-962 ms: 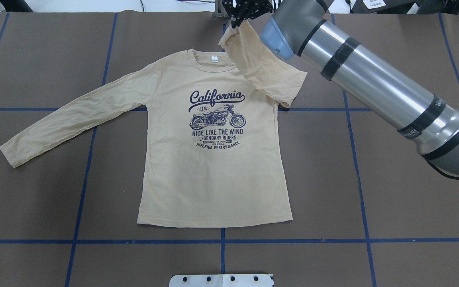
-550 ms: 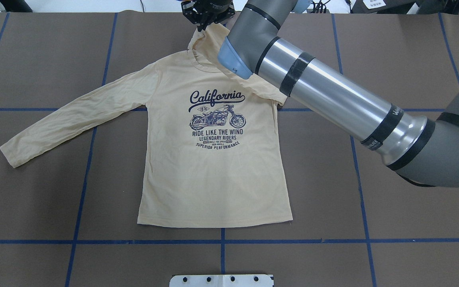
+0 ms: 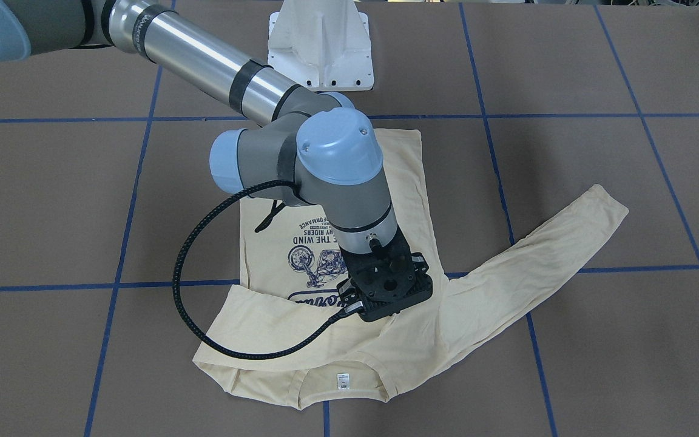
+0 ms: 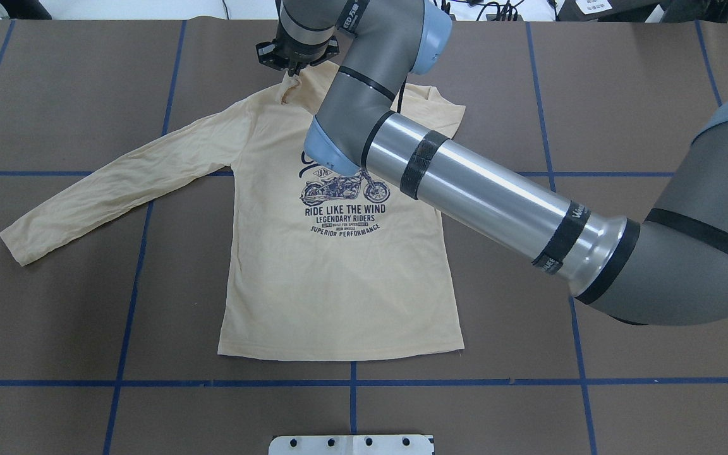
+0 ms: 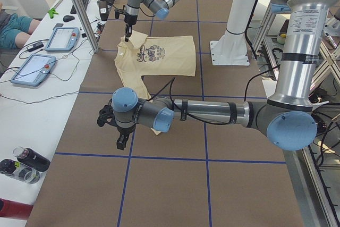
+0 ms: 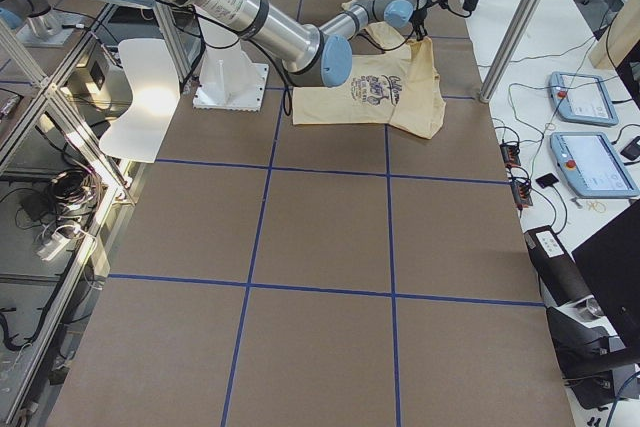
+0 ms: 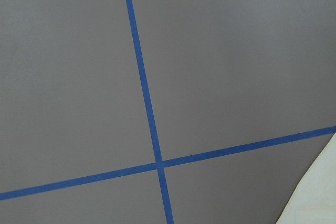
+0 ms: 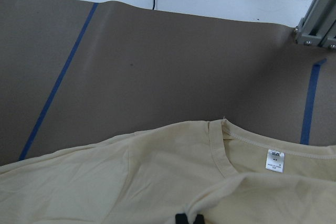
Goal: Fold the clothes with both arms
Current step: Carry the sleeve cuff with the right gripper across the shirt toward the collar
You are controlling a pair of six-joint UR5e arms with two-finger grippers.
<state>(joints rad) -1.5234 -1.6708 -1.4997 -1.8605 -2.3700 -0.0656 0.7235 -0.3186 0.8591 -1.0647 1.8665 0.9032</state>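
One pale cream-yellow long-sleeved T-shirt [image 4: 339,284] lies print-up on the brown tabletop [image 4: 623,95], which is marked with blue tape lines [image 4: 130,303]. The right arm [image 4: 484,196] reaches across its chest. The right gripper [image 4: 292,69] hangs over the collar, fingers pinched on the cuff of one sleeve [image 3: 252,325], which is folded across the neckline. The other sleeve [image 4: 117,183] lies stretched out flat. The left gripper [image 5: 121,141] hovers over bare tabletop near that sleeve's end; I cannot tell how its fingers stand.

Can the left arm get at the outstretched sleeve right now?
Probably yes: the left gripper hangs beside the outstretched sleeve, nothing between; the right gripper holds the other sleeve over at the collar.
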